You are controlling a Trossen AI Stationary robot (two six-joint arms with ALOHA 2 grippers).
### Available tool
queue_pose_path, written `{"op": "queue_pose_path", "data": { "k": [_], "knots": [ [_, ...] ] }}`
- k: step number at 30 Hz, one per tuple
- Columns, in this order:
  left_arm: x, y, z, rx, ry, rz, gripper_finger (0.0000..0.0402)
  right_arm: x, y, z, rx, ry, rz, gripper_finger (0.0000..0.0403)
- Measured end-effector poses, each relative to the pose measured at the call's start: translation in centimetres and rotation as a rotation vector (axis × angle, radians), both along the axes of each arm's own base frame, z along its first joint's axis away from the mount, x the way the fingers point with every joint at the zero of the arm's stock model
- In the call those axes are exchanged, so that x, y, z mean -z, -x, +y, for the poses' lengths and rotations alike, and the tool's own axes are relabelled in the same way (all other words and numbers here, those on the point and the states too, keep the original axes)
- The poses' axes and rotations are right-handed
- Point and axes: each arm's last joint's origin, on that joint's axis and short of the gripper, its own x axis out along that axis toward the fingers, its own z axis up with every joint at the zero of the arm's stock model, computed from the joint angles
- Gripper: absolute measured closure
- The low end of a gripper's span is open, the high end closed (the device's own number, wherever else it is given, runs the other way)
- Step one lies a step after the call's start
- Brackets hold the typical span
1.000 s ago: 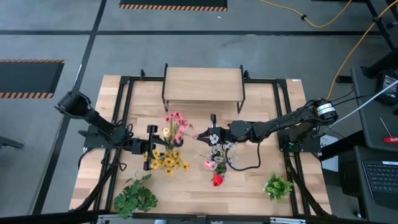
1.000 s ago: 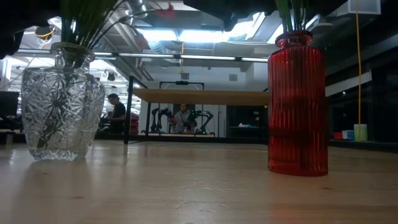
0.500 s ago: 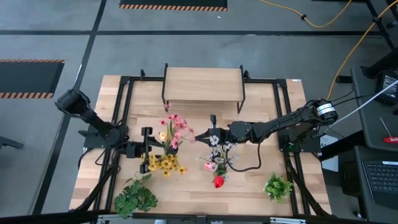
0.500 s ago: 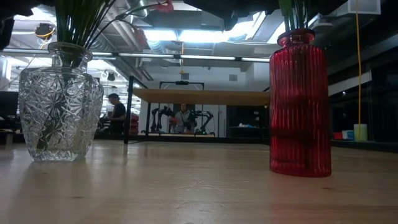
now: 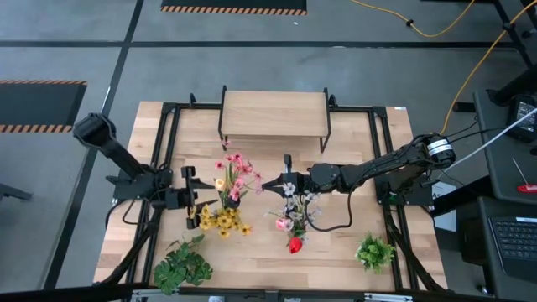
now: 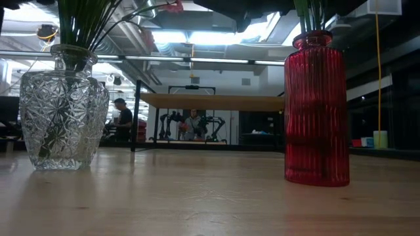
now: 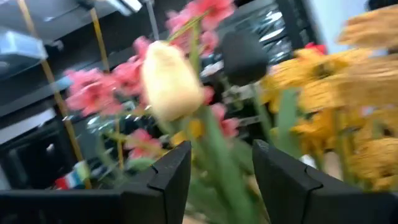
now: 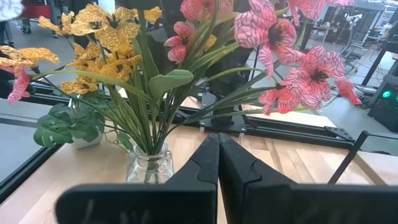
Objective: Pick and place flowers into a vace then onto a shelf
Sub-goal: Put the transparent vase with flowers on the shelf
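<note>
Bright ceiling glare, backlit vases, blurred left-wrist flowers (image 7: pixel 171 81)

I've got yellow and pink flowers (image 5: pixel 227 195) standing upright in the clear vase, more in the red one; the light-wood shelf (image 5: pixel 274 114) sits at twelve o'clock.

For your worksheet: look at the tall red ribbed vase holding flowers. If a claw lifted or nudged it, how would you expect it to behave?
The red vase stands tall on a narrow base, so a push near its neck would probably tip it. It looks like glass: likely heavy for its size, smooth and breakable. Its vertical ribs may give some grip. The flowers spreading above its mouth probably make it a little top-heavy.
</note>
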Motion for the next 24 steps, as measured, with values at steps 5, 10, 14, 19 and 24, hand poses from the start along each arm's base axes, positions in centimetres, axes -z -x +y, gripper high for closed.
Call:
{"op": "queue_pose_path", "data": {
  "k": [5, 10, 14, 19, 24],
  "knots": [
    [-0.7, 0.9, 0.0, 0.002, 0.021, 0.004, 0.0239, 0.0, 0.0, 0.0, 0.000, 0.000, 0.000, 0.0398],
    [-1.6, 2.0, 0.3, -0.041, 0.052, -0.010, 0.0240, 0.0, 0.0, 0.0, 0.000, 0.000, 0.000, 0.0398],
    [-3.0, 2.7, 0.4, -0.121, 0.084, -0.001, 0.0240, 0.0, 0.0, 0.0, 0.000, 0.000, 0.000, 0.0398],
    [-4.7, 3.3, 0.2, -0.231, 0.086, 0.058, 0.0243, 0.0, 0.0, 0.0, 0.001, 0.000, 0.000, 0.0398],
    [-5.4, 3.5, -0.4, -0.432, 0.049, 0.242, 0.0277, 0.0, 0.0, 0.0, 0.001, 0.000, 0.000, 0.0398]
  ]
}}
